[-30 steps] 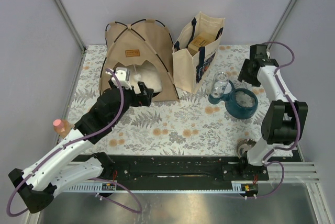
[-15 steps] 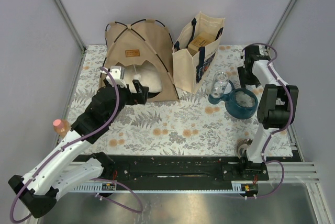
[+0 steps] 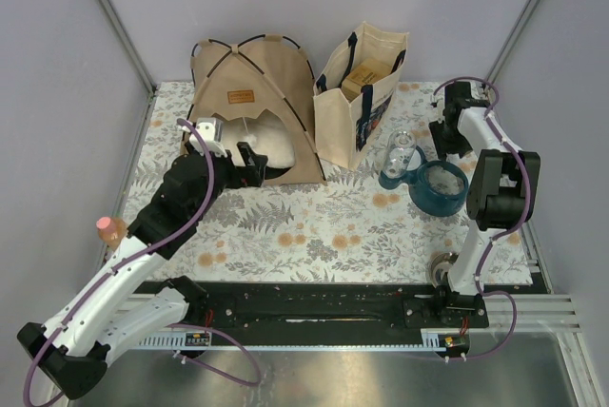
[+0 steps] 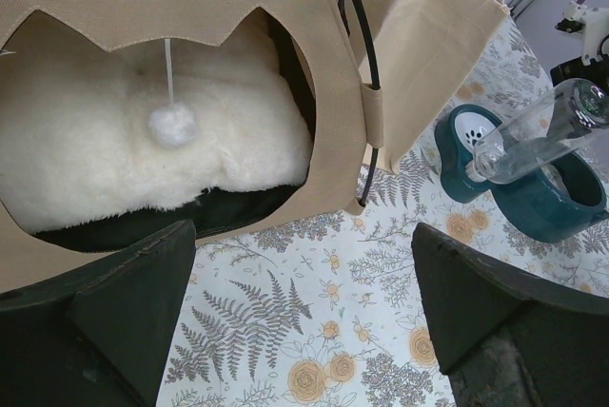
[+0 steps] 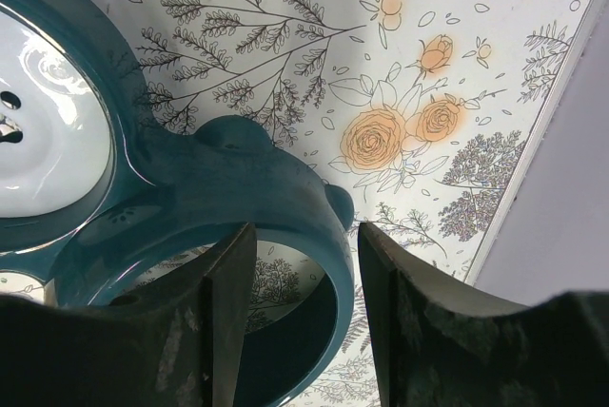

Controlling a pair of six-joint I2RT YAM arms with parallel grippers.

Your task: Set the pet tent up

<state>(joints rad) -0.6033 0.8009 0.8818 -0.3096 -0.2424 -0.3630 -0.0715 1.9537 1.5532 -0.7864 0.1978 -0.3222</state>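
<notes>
Most looks done: the pet tent point(image 3: 271, 74) stands up, pillow point(image 4: 114, 160) inside, left pincer point(image 4: 303, 236) wide open at its doorway, right pincer point(image 5: 306, 236) astride the teal bowl point(image 5: 238, 179) rim, grip unclear.

White-and-black arms point(image 3: 105, 283) trail looping purple cables point(image 3: 466, 81); the left gripper point(image 4: 304, 321) is dark plastic.
</notes>
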